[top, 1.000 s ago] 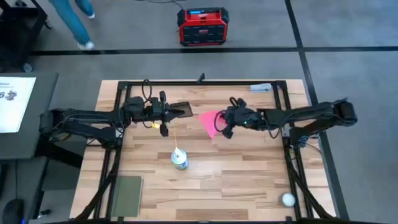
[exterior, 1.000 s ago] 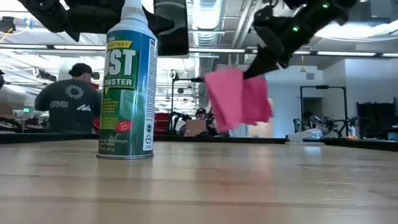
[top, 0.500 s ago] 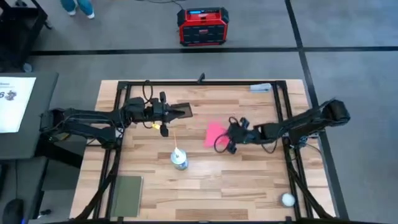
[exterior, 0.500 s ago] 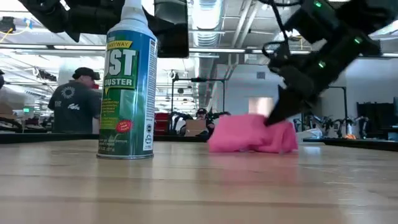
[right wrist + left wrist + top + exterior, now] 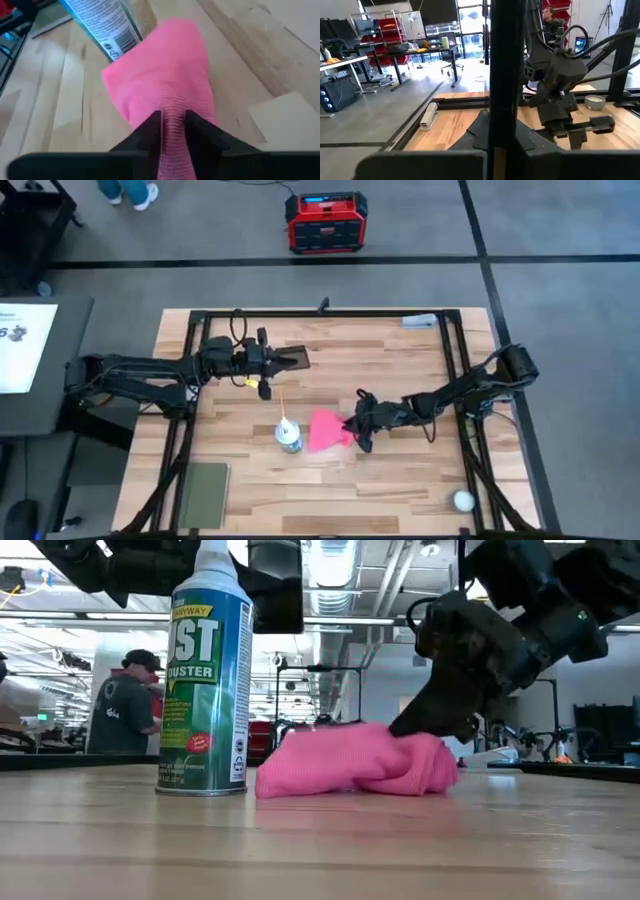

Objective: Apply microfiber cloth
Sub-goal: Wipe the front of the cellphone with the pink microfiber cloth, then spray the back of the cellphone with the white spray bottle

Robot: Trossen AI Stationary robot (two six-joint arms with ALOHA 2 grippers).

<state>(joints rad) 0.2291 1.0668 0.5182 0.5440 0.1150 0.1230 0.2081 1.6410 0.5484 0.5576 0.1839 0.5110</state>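
Cloth down beside the duster can, my pinch on its tail.

My right gripper [image 5: 357,429] is clamped on the microfiber cloth [image 5: 326,430], which lies on the table just beside the duster can [image 5: 289,437]. I judge I'm mid-placement; next I should release or drag it flat. Its long axis runs from my fingers toward the can, the wide end nearest the can.

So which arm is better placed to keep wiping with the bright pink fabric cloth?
Right. The right gripper is shut on the bright pink fabric cloth, lying on the wooden table. The left gripper is raised farther back, holding a flat black object.
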